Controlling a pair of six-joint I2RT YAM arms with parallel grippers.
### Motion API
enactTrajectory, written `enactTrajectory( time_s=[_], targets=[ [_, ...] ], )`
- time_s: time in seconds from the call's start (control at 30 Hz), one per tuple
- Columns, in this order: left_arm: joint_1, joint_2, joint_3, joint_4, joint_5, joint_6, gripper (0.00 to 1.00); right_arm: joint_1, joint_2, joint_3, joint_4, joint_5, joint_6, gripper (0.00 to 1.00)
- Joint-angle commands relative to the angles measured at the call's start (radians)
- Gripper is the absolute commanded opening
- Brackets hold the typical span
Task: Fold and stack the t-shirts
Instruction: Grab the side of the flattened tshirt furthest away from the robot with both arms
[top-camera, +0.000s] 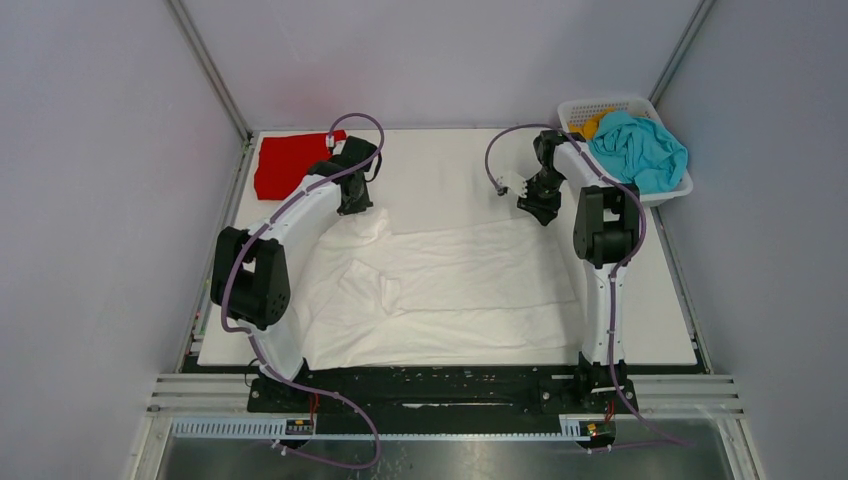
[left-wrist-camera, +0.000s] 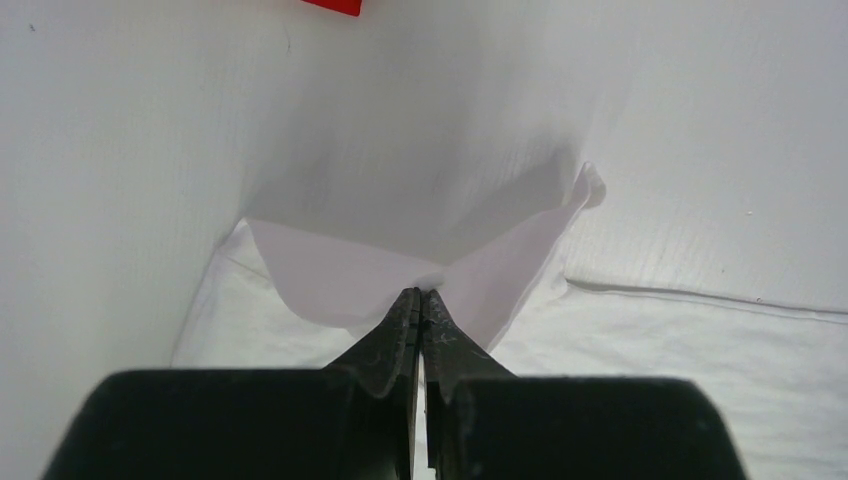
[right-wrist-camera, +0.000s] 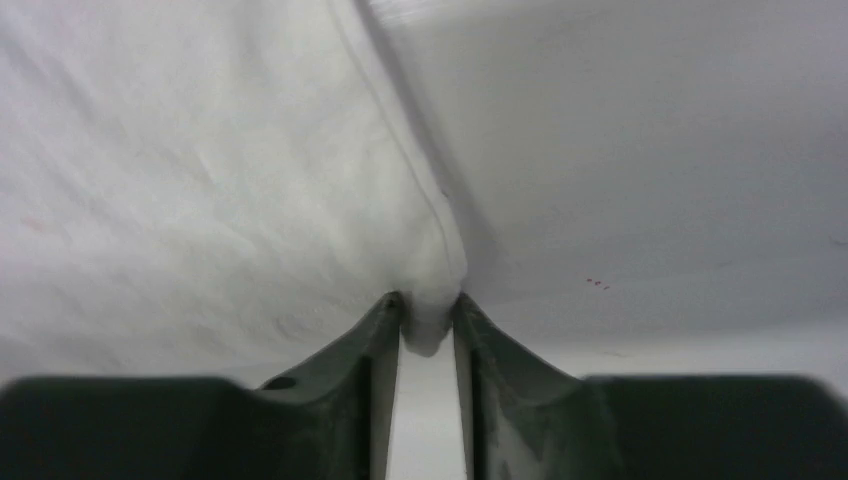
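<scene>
A white t-shirt (top-camera: 440, 290) lies spread across the middle of the table. My left gripper (top-camera: 355, 205) is shut on its far left corner; in the left wrist view the jaws (left-wrist-camera: 421, 296) pinch a thin lifted fold of white cloth (left-wrist-camera: 340, 270). My right gripper (top-camera: 540, 208) is closing on the shirt's far right corner; a bunched edge of cloth (right-wrist-camera: 430, 320) sits between the jaws. A folded red t-shirt (top-camera: 285, 163) lies at the far left. A teal t-shirt (top-camera: 638, 150) and an orange-yellow one (top-camera: 590, 126) lie in the basket.
A white lattice basket (top-camera: 640, 105) stands at the far right corner of the table. Grey walls close in on the left, the right and the back. A metal rail runs along the near edge by the arm bases.
</scene>
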Motion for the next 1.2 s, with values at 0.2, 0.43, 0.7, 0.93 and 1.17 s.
enactTrajectory(
  time_s=[0.2,0.43,0.7,0.93,1.17],
  targets=[
    [0.002,-0.044,-0.009,0.031,-0.024,-0.013,0.0,-0.002,-0.047,-0.063,-0.022,0.029,-0.02,0.0],
    [-0.01,-0.084,-0.044,0.042,-0.021,-0.033,0.0,0.024,-0.296,-0.302,0.186,0.05,0.001,0.0],
    [-0.031,-0.215,-0.153,0.061,-0.023,-0.06,0.0,0.12,-0.563,-0.64,0.418,0.211,-0.072,0.0],
    [-0.082,-0.351,-0.285,0.061,-0.025,-0.132,0.0,0.145,-0.75,-0.767,0.375,0.247,-0.247,0.0],
    [-0.144,-0.503,-0.44,0.013,-0.034,-0.203,0.0,0.175,-0.923,-0.924,0.307,0.21,-0.445,0.0]
  ],
)
